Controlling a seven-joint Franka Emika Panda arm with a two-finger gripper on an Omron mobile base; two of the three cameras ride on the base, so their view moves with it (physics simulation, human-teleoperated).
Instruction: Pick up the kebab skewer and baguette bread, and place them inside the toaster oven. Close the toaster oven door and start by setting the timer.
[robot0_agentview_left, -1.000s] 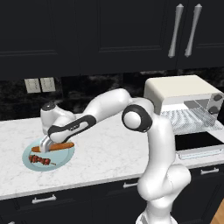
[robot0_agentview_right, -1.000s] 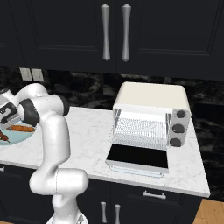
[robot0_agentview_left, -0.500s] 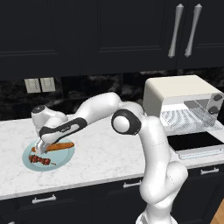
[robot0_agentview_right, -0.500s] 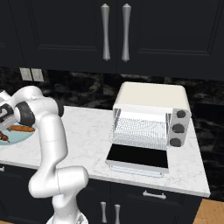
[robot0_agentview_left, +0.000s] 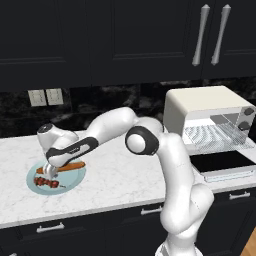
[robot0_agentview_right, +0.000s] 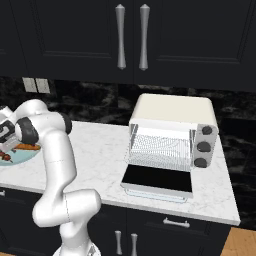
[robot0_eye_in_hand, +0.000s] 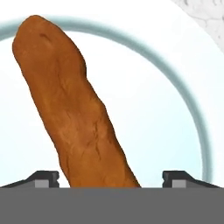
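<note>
The baguette bread (robot0_eye_in_hand: 74, 109), a long orange-brown stick, lies on the light blue plate (robot0_eye_in_hand: 153, 113) and runs between my gripper's fingertips (robot0_eye_in_hand: 41, 178). My gripper (robot0_eye_in_hand: 111, 179) is open, with both tips standing clear of the bread's sides. In the left base view the gripper (robot0_agentview_left: 48, 172) points down onto the plate (robot0_agentview_left: 70, 179), over the left end of the baguette (robot0_agentview_left: 75, 165). The kebab skewer (robot0_agentview_left: 46, 182) with its dark red chunks lies at the plate's front. The toaster oven (robot0_agentview_left: 200, 102) stands at the right, and its door (robot0_agentview_left: 225, 162) lies open and flat.
The plate (robot0_agentview_right: 20, 157) sits near the left end of the white marble counter (robot0_agentview_left: 115, 185). The cream oven (robot0_agentview_right: 175, 112) shows its wire rack, with dark knobs (robot0_agentview_right: 204, 147) on the right panel. Black cabinets hang above; wall outlets (robot0_agentview_left: 46, 97) are on the dark backsplash.
The hand has come down slightly over the plate, and its fingers still straddle the baguette. Baguette and skewer lie where they were.
</note>
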